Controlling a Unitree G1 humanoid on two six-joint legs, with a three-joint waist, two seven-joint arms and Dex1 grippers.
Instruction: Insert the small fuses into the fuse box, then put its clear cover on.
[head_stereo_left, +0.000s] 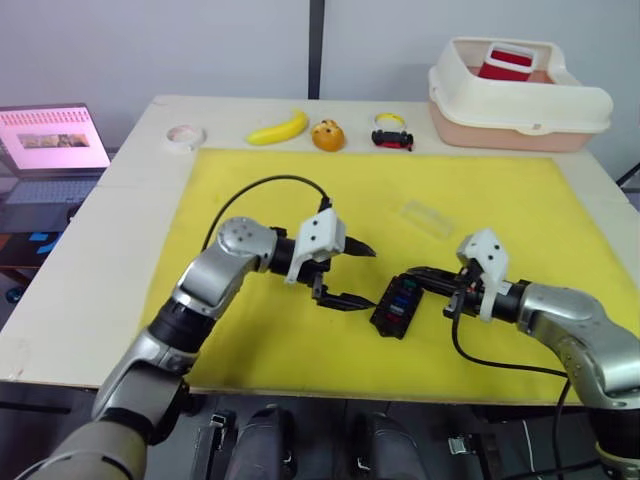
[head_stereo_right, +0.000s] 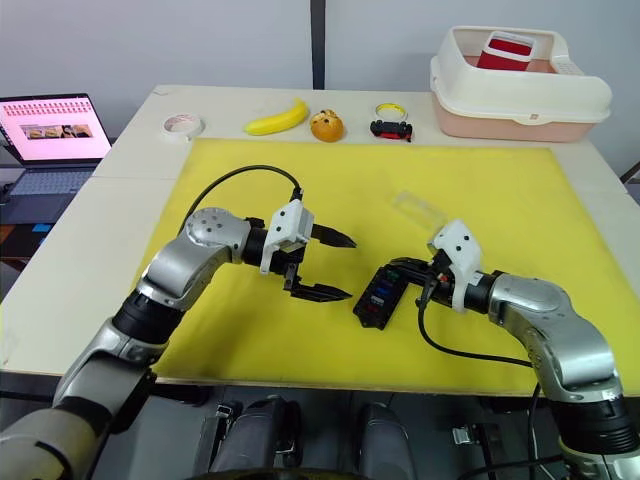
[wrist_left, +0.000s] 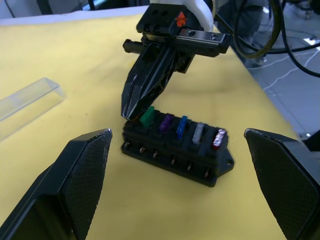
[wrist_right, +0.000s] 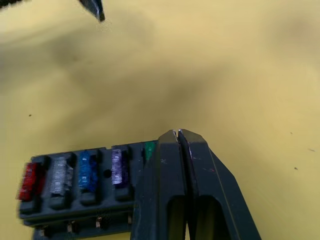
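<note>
Jaws-wise, the left gripper (head_stereo_left: 352, 274) is spread wide open, hovering just beside the fuse box (head_stereo_left: 398, 305) on the yellow mat (head_stereo_left: 300, 180). Over on the other side, the right gripper (wrist_left: 131, 111) is pinched together with its tip right at the green fuse (wrist_left: 147, 116), at the end of a row with purple, blue, grey and red ones already seated. Lying flat farther back on the mat is the clear cover (head_stereo_left: 428, 217), well apart from the box.

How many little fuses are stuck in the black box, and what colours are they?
Fuses in the fuse box, by colour:
Green fuse: 1
Purple fuse: 1
Blue fuse: 1
Grey fuse: 1
Red fuse: 1
Total: 5
</note>
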